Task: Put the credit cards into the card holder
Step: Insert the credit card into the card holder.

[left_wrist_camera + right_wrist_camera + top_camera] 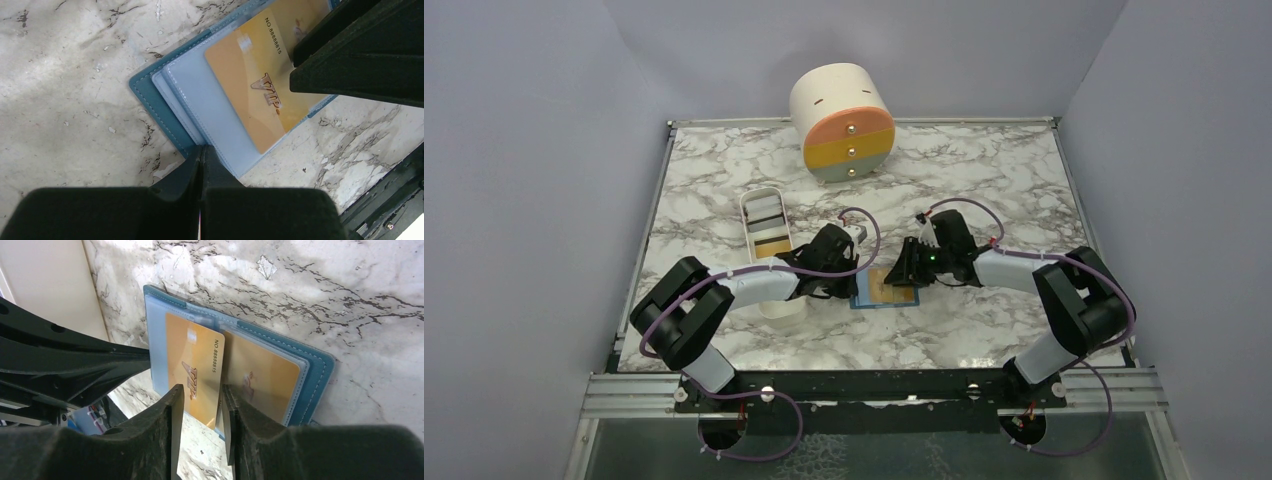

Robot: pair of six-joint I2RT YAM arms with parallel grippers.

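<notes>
The blue card holder [861,300] lies open on the marble table between both grippers. A gold VIP card [255,80] lies on its left inner pocket, just inside the near edge [195,355]. A second gold card [260,375] sits inside the right clear pocket. My left gripper [201,149] is shut, its tips resting on the holder's [155,100] lighter blue edge; it also shows in the top view [849,275]. My right gripper [202,390] is open a little, its jaws just above the VIP card's free end, not gripping it; it also shows in the top view [902,272].
A long white tray [751,225] holding more cards [769,240] stands left of the left gripper, partly under that arm. A cream cylinder [839,105] with orange, yellow and grey drawers stands at the back. Grey walls enclose the table.
</notes>
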